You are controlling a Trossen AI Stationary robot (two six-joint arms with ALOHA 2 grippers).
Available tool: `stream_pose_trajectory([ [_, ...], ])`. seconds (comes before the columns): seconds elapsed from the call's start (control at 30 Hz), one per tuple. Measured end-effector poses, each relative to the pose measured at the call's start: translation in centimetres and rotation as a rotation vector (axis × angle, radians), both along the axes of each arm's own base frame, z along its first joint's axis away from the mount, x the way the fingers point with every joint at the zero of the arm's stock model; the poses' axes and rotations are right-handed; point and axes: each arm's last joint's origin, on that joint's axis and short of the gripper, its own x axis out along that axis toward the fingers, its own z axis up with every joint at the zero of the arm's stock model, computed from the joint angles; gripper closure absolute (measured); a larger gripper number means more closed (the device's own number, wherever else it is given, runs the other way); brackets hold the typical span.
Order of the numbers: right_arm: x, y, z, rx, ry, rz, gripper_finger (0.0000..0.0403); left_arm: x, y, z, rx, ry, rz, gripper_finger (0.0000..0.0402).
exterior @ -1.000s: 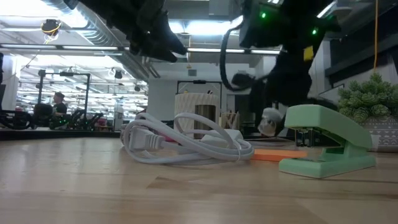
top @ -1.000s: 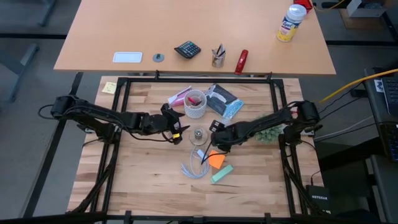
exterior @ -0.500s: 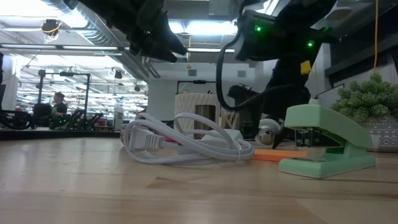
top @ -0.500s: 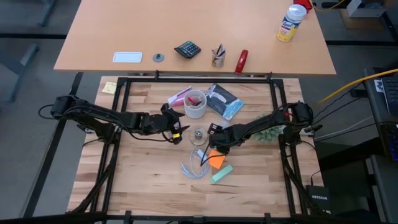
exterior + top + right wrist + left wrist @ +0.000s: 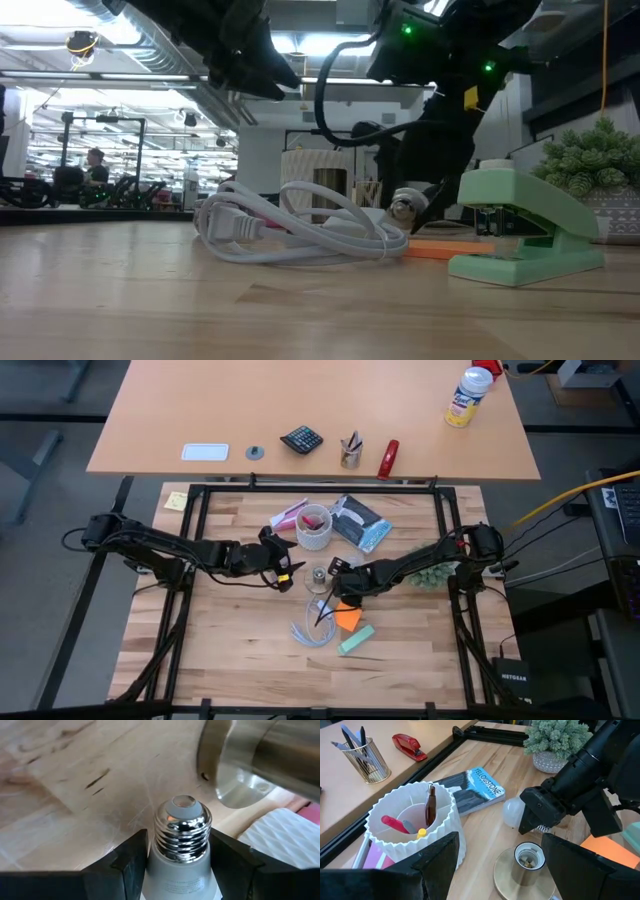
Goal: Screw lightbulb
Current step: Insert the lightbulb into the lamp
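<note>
The lightbulb [image 5: 181, 851] is small and white with a silver screw thread. It sits in my right gripper [image 5: 336, 577], just right of the round metal socket [image 5: 318, 575] that stands on its base on the table. The bulb also shows in the left wrist view [image 5: 512, 813] and the low view [image 5: 405, 207]. My left gripper [image 5: 289, 572] is open just left of the socket [image 5: 526, 864] and touches nothing. My right gripper pinches the bulb's white body [image 5: 176, 879] between its two fingers [image 5: 131, 856], just behind the screw thread [image 5: 181, 827]. The fingers come slanting steeply down from the table's right. The bulb is lifted clear of the table, and its thread end points past the fingertips toward the table's front.
A ribbed white cup [image 5: 313, 528] with pens and a book [image 5: 358, 522] lie behind the socket. A looped white cord [image 5: 312, 628], orange notes [image 5: 348, 618] and a green stapler [image 5: 357, 639] lie nearer. A small plant [image 5: 430, 573] stands under the right arm.
My right gripper has carried the bulb toward the table's left, closer to the socket, keeping it clear of the table. My left gripper has kept still.
</note>
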Motion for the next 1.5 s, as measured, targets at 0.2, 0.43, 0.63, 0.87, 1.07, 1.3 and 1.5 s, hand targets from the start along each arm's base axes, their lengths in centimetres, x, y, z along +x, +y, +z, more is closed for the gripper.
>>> stream_pose_trajectory([
  [0.2, -0.04, -0.06, 0.02, -0.019, 0.003, -0.007, 0.0203, 0.0, 0.0, 0.0, 0.0, 0.0, 0.0, 0.0128],
  [0.43, -0.05, -0.06, 0.01, -0.021, 0.005, -0.005, 0.0203, 0.0, 0.0, 0.0, 0.0, 0.0, 0.0, 0.0128],
  [0.63, -0.05, -0.07, 0.02, -0.024, 0.006, -0.003, 0.0203, 0.0, 0.0, 0.0, 0.0, 0.0, 0.0, 0.0128],
  [0.87, 0.02, 0.0, 0.01, -0.01, 0.009, 0.022, 0.0203, 0.0, 0.0, 0.01, -0.033, -0.017, 0.017, 0.0128],
  [1.07, 0.08, 0.01, 0.03, -0.008, 0.002, 0.02, 0.0203, 0.0, -0.01, 0.01, -0.033, -0.017, 0.017, 0.0128],
  [1.3, 0.23, 0.03, 0.09, -0.006, -0.017, 0.02, 0.0203, 0.0, -0.02, 0.01, -0.033, -0.017, 0.017, 0.0128],
  [1.5, 0.21, 0.01, 0.1, -0.002, -0.029, -0.01, 0.0203, 0.0, -0.02, 0.01, -0.035, -0.018, 0.018, 0.0128],
])
